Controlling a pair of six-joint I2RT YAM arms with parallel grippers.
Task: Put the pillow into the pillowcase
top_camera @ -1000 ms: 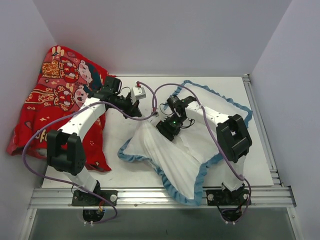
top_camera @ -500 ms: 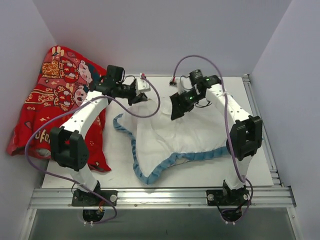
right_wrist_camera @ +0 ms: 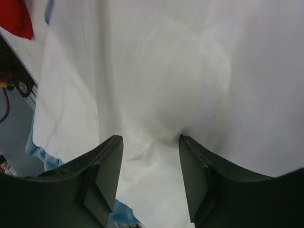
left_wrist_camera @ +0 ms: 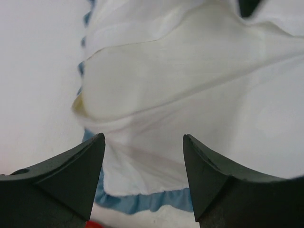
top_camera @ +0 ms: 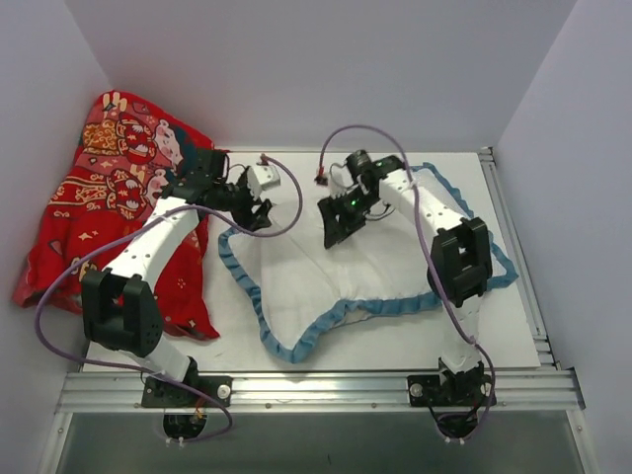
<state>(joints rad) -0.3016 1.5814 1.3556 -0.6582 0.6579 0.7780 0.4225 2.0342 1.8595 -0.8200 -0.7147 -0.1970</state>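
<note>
Now: pillowcase (top_camera: 346, 272) lies white side up on the table (top_camera: 237, 318), both pincers at its far edge.
Left gripper (top_camera: 259, 210) hangs spread just over the far-left ruffled corner, pinching nothing; right gripper (top_camera: 334, 232), jaws apart, hangs above the white cloth. A second ago the case lay bunched nearer the bases, left jaws shut; now it is spread wider.

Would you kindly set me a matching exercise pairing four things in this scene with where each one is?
Things:
1 pillowcase
2 red cloth
3 left gripper
4 right gripper

Places:
a over the pillowcase's far middle
b bunched up at the far left
c spread out, white side up, blue-trimmed
d by the pillowcase's far-left corner

Pairs: 1-c, 2-b, 3-d, 4-a
</note>
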